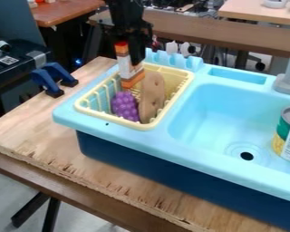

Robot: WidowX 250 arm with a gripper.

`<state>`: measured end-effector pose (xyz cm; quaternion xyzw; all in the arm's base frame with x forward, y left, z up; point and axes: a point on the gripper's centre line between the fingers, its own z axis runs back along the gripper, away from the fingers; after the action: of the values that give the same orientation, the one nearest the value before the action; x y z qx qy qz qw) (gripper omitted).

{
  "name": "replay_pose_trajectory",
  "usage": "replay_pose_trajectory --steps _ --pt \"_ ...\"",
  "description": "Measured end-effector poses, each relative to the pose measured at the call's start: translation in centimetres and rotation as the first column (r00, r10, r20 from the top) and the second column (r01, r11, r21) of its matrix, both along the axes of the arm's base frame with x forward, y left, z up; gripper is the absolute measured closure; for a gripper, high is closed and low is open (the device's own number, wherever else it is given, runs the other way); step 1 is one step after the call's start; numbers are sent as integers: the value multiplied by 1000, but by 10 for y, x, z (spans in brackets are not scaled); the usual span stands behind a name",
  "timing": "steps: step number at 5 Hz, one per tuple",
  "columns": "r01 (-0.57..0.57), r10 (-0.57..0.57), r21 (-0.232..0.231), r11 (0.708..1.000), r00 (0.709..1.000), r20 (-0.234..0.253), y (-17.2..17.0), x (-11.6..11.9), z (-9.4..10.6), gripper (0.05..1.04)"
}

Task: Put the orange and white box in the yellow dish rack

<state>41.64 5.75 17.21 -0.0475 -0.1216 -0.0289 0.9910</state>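
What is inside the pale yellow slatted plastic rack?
The rack holds a bumpy purple grape bunch and a long brown object. An orange-and-white block is in or over it. Whatever lies beneath them is covered.

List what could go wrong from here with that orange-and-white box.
The gripper is at the upper end of the tilted box, so a sideways bump might topple it. Lowering it could press on the purple grapes or shift the brown object. The yellow basket is crowded, so the box may jam.
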Motion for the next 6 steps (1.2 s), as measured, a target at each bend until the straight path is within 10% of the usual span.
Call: replay_pose_trajectory --steps 2,3,4,6 --pt "21 -22 -14 1000 997 -77 -5 8 -14 596" --pt "16 -18 -31 999 998 -63 -10 7 -24 286" --pt "17 -17 -19 1000 1000 -20 -15 2 -20 77" --pt "19 -22 24 1000 993 117 -24 -17 15 81"
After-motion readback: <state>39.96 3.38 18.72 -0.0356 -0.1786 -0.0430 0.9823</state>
